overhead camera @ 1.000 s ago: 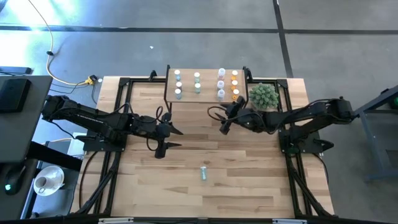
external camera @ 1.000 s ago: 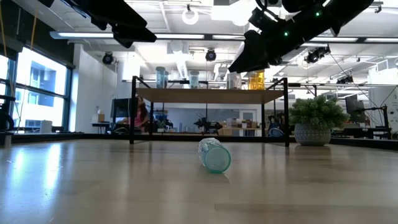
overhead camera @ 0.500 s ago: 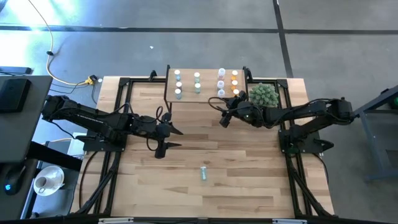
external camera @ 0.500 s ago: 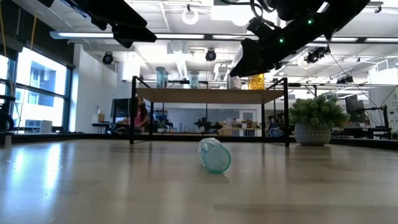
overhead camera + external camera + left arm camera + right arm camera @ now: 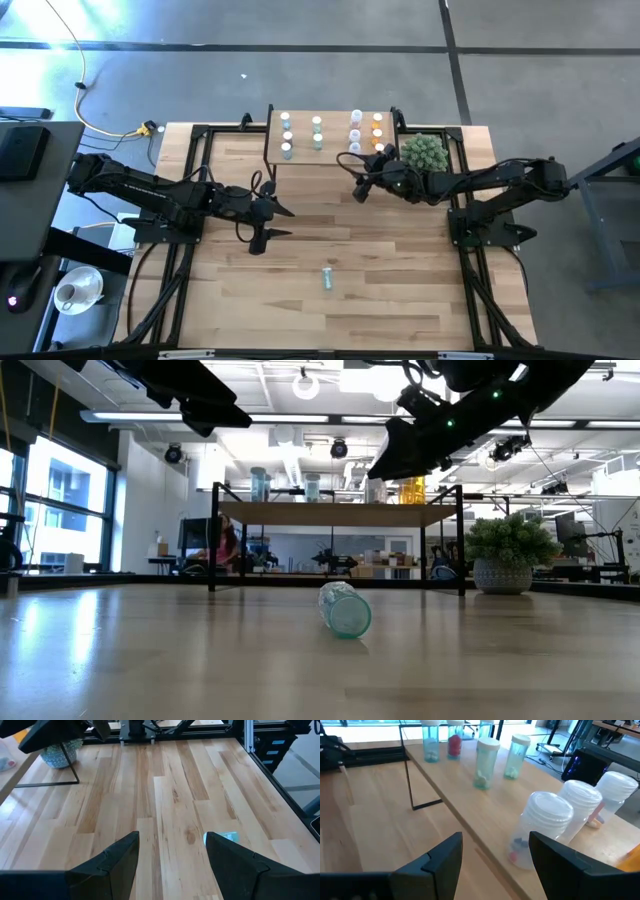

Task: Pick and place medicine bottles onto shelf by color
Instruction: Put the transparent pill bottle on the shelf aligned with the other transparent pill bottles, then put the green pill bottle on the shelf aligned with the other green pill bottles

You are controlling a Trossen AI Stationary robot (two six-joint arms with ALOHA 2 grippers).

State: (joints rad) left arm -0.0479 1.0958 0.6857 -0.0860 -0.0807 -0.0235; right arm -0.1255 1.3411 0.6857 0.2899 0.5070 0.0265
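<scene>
The small wooden shelf [image 5: 335, 137] stands at the table's far middle with rows of white-capped bottles upright on its board: blue [image 5: 286, 134], green [image 5: 317, 133], white [image 5: 355, 135], orange [image 5: 378, 132]. One green bottle [image 5: 326, 277] lies on its side on the table near the front; it also shows in the low view [image 5: 345, 610]. My right gripper [image 5: 359, 189] is open and empty, raised at the shelf's near edge, just short of a clear bottle [image 5: 542, 830]. My left gripper [image 5: 284, 222] is open and empty at the table's left middle.
A spiky green plant ball [image 5: 424, 153] in a pot stands just right of the shelf, close to my right arm. The shelf's thin black legs [image 5: 213, 540] reach down to the table. Bare planks lie around the fallen bottle.
My right gripper has gone toward the table's far edge, closer to the shelf's near edge, most of it in the first half second. Its fingers stay open. The left arm and the bottles have kept still.
</scene>
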